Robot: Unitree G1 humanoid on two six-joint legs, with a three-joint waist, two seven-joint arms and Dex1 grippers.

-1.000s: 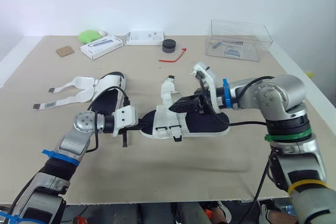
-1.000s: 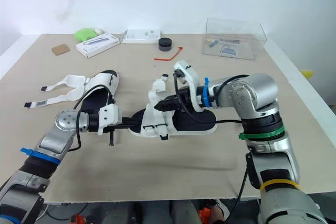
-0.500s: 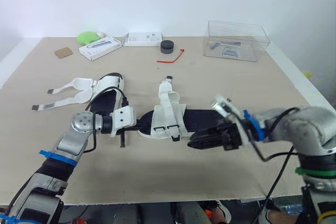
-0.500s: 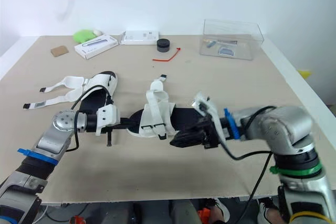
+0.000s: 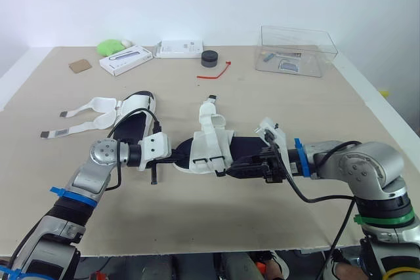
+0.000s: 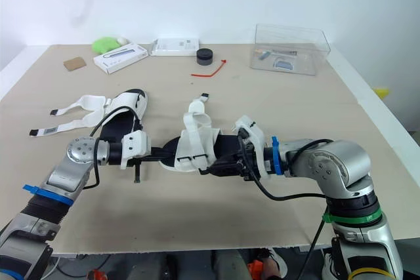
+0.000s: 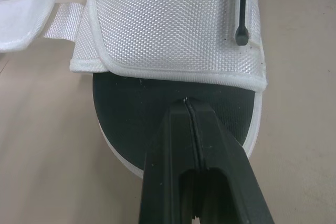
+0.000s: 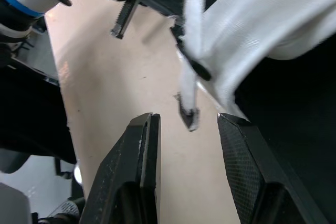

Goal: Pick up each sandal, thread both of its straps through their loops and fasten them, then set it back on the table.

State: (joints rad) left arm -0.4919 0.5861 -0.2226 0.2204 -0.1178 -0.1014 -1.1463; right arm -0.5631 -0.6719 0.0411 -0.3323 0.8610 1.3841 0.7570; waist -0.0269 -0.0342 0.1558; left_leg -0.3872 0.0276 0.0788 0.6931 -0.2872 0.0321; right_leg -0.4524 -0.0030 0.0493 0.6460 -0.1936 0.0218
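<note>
**Table** [image 5: 197, 214]: beige surface carrying all items.

**Near sandal** [image 5: 210, 143]: lies flat at mid-table between the two grippers, with the black insole [image 5: 256, 145] facing up and one rounded end toward the robot's left. The white upper [image 7: 168, 24] arches over that end. One strap [image 5: 210, 108] extends away from the robot, its tip resting on the table. A narrow strap end [image 8: 188, 115] hangs loose from the edge of the upper nearest the robot.

**Left gripper** [image 5: 182, 159]: positioned low, at the left end of the near sandal. The fingers [image 7: 173, 145] are pressed together with no gap and nothing between them. Their tips lie over the insole, just short of the upper's edge. Contact with the insole cannot be determined.

**Right gripper** [image 5: 231, 169]: positioned low over the table at the near side of the sandal, pointing toward the robot's left. The fingers [image 8: 137, 171] are partly open. The strap end hangs in the gap between the tips and touches neither finger.

**Second sandal** [image 5: 134, 111]: lies flat on the table, to the left of and beyond the near sandal. Its two white straps [image 5: 85, 113] are unfastened and spread flat toward the robot's left.

**Far side of table**: clear plastic box [image 5: 298, 50], black round container [image 5: 210, 57], red zip tie [image 5: 216, 71], two white boxes [image 5: 126, 59], green object [image 5: 110, 45], and a brown card piece [image 5: 81, 64].
</note>
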